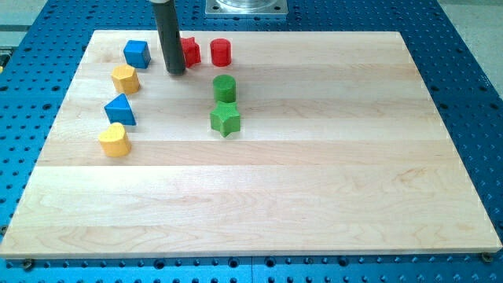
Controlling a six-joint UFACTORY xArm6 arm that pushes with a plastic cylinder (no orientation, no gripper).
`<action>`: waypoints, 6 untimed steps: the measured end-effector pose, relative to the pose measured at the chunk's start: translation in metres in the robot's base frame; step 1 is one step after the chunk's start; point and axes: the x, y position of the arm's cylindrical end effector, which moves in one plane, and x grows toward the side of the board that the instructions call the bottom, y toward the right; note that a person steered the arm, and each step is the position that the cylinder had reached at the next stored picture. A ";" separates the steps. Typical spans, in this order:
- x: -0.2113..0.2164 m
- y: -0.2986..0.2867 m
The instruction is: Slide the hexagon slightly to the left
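Camera view: A pale wooden surface (pixel 259 196), its grain running across the view in long glued planks, lies on a blue perforated metal base (pixel 471 94). My tip (pixel 175 73), the lower end of a straight dark rod with a dull matte finish, rests on the wood near the view's top left; the arm carries no jaws, so there is nothing to be apart or together.

The yellow hexagon (pixel 125 79), a squat six-sided prism of smooth plastic, sits at the view's left, well to the left of my tip and a little lower in the view. Its footprint looks near regular, so no long axis can be made out; it stands flat on one broad face with the other upward.

Just above it, toward the view's top, is the blue cube (pixel 137 53), close to the left of the rod. Below the hexagon come the blue triangle (pixel 119 110) and then a yellow block (pixel 114 140) with one rounded end, the four forming a loose curve down the left side.

Right of the rod a red block (pixel 189 52), partly hidden and of unclear shape, sits beside the red cylinder (pixel 221 52). Lower down stand the green cylinder (pixel 224 87) and, just below it, the green star (pixel 225 119).
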 end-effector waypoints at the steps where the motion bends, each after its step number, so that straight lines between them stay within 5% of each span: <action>1: 0.008 -0.009; 3: 0.010 -0.085; 6: 0.072 -0.012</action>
